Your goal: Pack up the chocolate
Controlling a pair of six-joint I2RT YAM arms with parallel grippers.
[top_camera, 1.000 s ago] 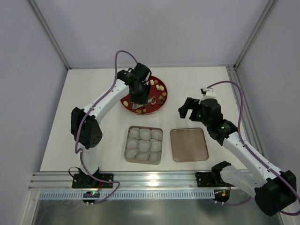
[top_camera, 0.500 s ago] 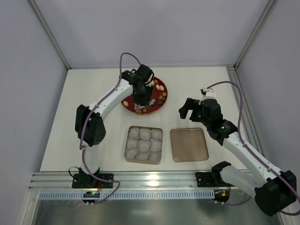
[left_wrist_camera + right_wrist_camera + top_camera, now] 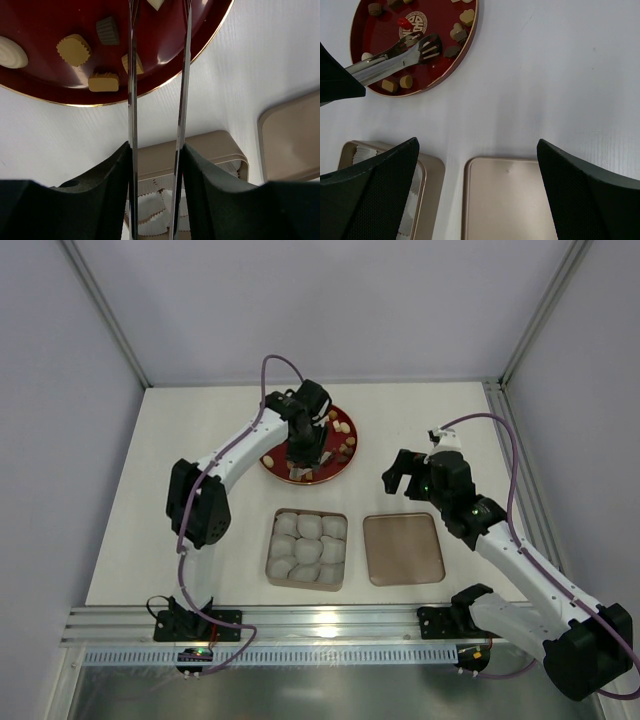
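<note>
The chocolate (image 3: 343,427) lies as small tan, dark and cream pieces on a red gold-rimmed plate (image 3: 272,458). My left gripper (image 3: 305,435) hangs over the plate, shut on metal tongs (image 3: 132,100). The tongs' slotted tips (image 3: 427,47) rest low over the plate near its gold emblem, and whether they hold a piece does not show. In the left wrist view, tan pieces (image 3: 74,49) and a dark one (image 3: 107,30) lie left of the blades. A red piece (image 3: 403,22) sits by the emblem. My right gripper (image 3: 477,190) is open over the table, with nothing in it.
A tan tray (image 3: 275,580) lined with white paper cups sits at the near centre. Its flat lid (image 3: 402,548) lies to the right, below my right gripper. Metal frame posts and grey walls bound the white table.
My left arm's elbow has swung to the right, while the gripper stayed over the plate and shifted slightly. The tongs' blades have been squeezed closer. The right arm has not moved.
</note>
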